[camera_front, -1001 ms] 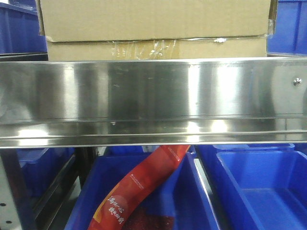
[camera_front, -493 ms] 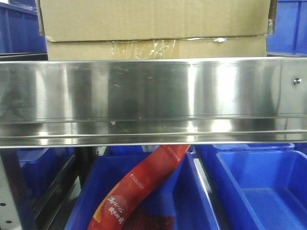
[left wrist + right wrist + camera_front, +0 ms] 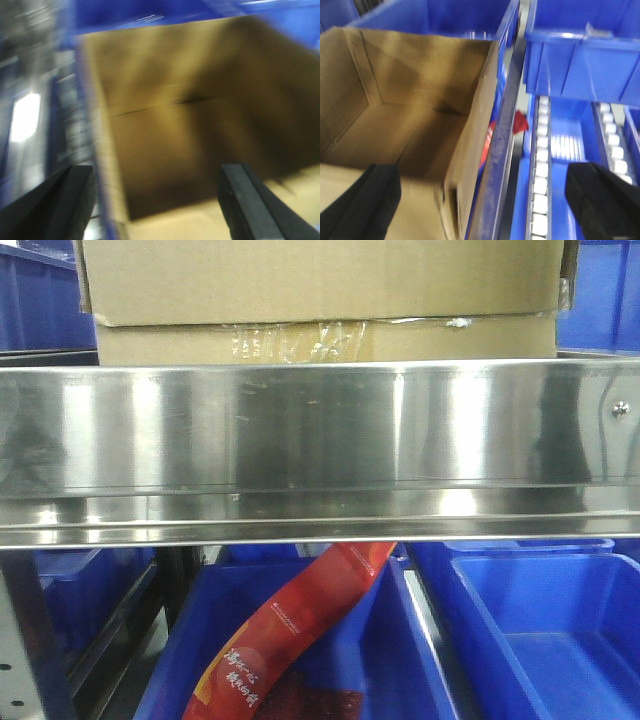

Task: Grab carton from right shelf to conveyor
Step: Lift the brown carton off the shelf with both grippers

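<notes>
— Where's the large brown corrugated cardboard carton point(image 3: 320, 280)?
— Up on the shiny steel-railed shelf point(image 3: 320, 440). The left gripper point(image 3: 157, 205) gapes wide above it, and the right gripper point(image 3: 482, 202) gapes wide over its right wall.
— Heavy?
— Looks empty, so light but floppy. I'd squeeze the 2 side walls.

I saw blue plastic bins on nearly every side. In the front view, the middle bin point(image 3: 375, 660) held a red printed packet point(image 3: 290, 635) lying slantwise, and a second bin point(image 3: 540, 640) stood just beside it toward the right edge. Two more, the upper left bin point(image 3: 40, 300) and the upper right bin point(image 3: 600, 290), sat higher up. From the right wrist I made out white roller tracks point(image 3: 540, 190) under another blue tub point(image 3: 580, 60). A bright glare patch point(image 3: 25, 117) showed in the blurred left wrist view.
</notes>
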Controlling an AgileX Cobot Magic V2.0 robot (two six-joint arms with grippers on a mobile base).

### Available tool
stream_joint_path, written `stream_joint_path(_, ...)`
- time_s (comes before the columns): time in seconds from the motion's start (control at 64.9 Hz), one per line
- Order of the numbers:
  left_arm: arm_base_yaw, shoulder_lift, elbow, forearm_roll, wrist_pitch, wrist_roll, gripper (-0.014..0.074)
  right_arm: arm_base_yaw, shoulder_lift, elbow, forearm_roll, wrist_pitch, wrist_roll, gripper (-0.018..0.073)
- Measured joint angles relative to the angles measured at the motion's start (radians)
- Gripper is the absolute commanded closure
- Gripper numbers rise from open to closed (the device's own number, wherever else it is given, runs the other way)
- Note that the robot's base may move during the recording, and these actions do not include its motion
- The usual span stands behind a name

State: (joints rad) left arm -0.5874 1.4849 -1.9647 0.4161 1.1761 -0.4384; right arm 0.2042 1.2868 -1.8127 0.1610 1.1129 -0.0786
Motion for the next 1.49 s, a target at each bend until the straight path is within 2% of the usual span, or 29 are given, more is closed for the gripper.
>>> stream_joint_path(0.123, 0.033, 0.076, -0.102, 0.006, 0.031, -0.007, 0.0184, 0.001, 0.129, -0.181, 0.0, 0.087, -0.001, 0.0012)
stream_joint_path(0.262, 0.099, 0.154, -0.149, 0.004, 0.044, -0.007, 0.0184, 0.002, 0.259, -0.308, 0.011, 0.116, -0.001, 0.0012)
stream_joint_path(0.447, 0.165, 0.223, -0.153, -0.013, 0.052, -0.007, 0.0184, 0.006, 0.373, -0.329, 0.03, 0.121, -0.001, 0.0012)
stream_joint_path(0.709, 0.172, 0.306, -0.155, -0.026, 0.052, -0.007, 0.0184, 0.007, 0.5, -0.329, 0.036, 0.121, -0.002, 0.0017)
stream_joint_path(0.77, 0.172, 0.321, -0.155, -0.026, 0.052, -0.007, 0.0193, 0.007, 0.522, -0.329, 0.036, 0.121, -0.002, 0.0067)
stream_joint_path(0.817, 0.172, 0.329, -0.155, -0.026, 0.052, -0.007, 0.0232, 0.007, 0.537, -0.329, 0.036, 0.121, -0.002, 0.0142)
stream_joint_path(0.909, 0.172, 0.339, -0.155, -0.027, 0.052, -0.007, 0.0377, 0.007, 0.553, -0.329, 0.038, 0.121, -0.002, 0.0446)
stream_joint_path(0.971, 0.172, 0.339, -0.155, -0.027, 0.052, -0.007, 0.0546, 0.007, 0.555, -0.329, 0.043, 0.121, -0.002, 0.0659)
stream_joint_path(1.017, 0.172, 0.339, -0.155, -0.037, 0.052, -0.007, 0.0642, 0.007, 0.555, -0.329, 0.047, 0.121, -0.002, 0.0635)
stream_joint_path(1.094, 0.17, 0.339, -0.155, -0.044, 0.051, -0.011, 0.0591, 0.009, 0.555, -0.329, 0.047, 0.118, 0.0, 0.0617)
stream_joint_path(1.494, 0.161, 0.288, -0.155, -0.054, 0.055, -0.014, 0.0605, 0.009, 0.482, -0.327, 0.047, 0.139, 0.002, 0.0624)
